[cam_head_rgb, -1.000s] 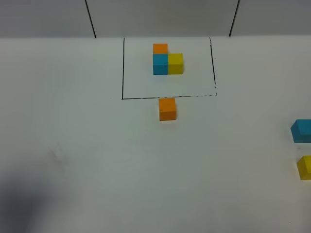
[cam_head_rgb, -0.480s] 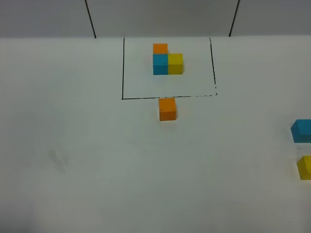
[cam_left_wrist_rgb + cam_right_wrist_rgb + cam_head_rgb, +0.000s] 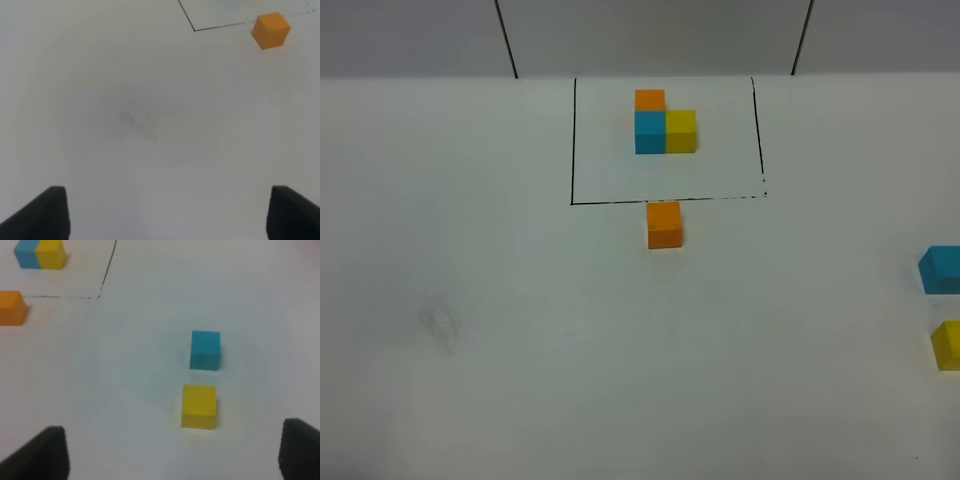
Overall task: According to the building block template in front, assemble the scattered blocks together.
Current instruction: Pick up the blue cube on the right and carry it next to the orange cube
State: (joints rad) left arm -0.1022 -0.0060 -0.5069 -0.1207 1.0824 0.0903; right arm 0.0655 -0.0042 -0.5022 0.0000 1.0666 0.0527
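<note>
A white table (image 3: 620,360) carries the building block template (image 3: 665,128), an L-shaped cluster of three small joined matte cubes inside a thin black-line rectangle drawn at the far middle of the table. In the cluster an orange cube sits at the back, with a blue one in front of it and a yellow one touching the blue one's right side.

The scattered blocks lie outside the rectangle. The loose plain orange matte cube (image 3: 664,224) rests just in front of the rectangle's near line, close to its middle, and apart from the other two. The loose sky-blue matte cube (image 3: 942,269) and the loose yellow matte cube (image 3: 948,345) sit far to the right, at the edge of the high view. They lie near each other but do not touch, the blue one farther back. A faint grey smudge (image 3: 442,325) marks the table on the left.

The left gripper (image 3: 167,202) hangs released over bare table near the smudge, its dark fingers spread wide with nothing between them. The right gripper (image 3: 175,440) is released too, its fingers wide apart above the table, with the yellow cube lying just ahead of them and the blue one beyond it.
</note>
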